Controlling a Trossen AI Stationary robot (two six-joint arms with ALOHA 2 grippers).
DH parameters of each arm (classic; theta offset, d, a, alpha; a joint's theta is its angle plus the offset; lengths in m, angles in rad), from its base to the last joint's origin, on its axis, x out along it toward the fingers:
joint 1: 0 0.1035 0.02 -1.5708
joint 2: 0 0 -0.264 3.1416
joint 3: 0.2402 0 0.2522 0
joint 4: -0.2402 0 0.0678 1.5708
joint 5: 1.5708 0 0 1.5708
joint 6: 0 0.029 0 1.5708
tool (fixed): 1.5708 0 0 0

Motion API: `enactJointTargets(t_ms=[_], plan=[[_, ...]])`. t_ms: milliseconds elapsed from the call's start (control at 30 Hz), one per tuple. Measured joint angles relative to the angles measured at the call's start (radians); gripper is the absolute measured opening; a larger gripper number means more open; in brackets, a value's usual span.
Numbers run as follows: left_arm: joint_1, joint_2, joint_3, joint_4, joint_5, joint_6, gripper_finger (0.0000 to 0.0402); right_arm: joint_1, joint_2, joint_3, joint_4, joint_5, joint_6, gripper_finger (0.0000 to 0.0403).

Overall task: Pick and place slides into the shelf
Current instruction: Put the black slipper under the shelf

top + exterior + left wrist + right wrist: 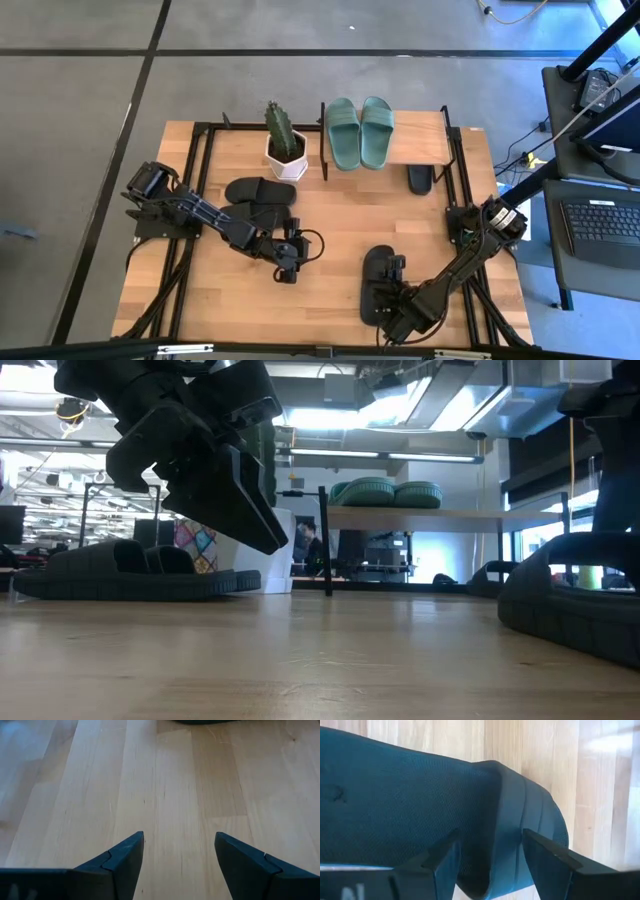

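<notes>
The sage-green pair (360,132) lies on the shelf's top board (420,148); in the low view the pair (385,492) sits on the shelf (420,515). One black slide (420,179) lies under that board. Two black slides (258,198) lie on the table left of centre. Another black slide (376,285) lies near the table's near edge, and it fills the right wrist view (395,805). My right gripper (393,302) (490,837) is open, with its fingers on either side of the edge of this slide's strap (512,815). My left gripper (287,268) (179,837) (255,525) is open, above bare wood. My right gripper stands over the black slide's strap edge (506,835), coming from the table's near right and slanting down. Whether its fingers (442,862) touch the strap or the footbed, I cannot tell. The slide lies flat on the table.
A cactus in a white pot (285,145) stands left of the shelf, behind the two black slides. Black frame rails (200,180) run along the table's left and right sides. Bare wood (330,240) lies between the two grippers.
</notes>
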Motion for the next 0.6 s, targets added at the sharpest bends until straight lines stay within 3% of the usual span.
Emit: enactJointTargets(t_ms=[600], plan=[[0.0,0.0,0.0,0.0,0.0,0.0,0.0235,-0.035,0.0,0.0,-0.024,-0.005,-0.026,0.021]])
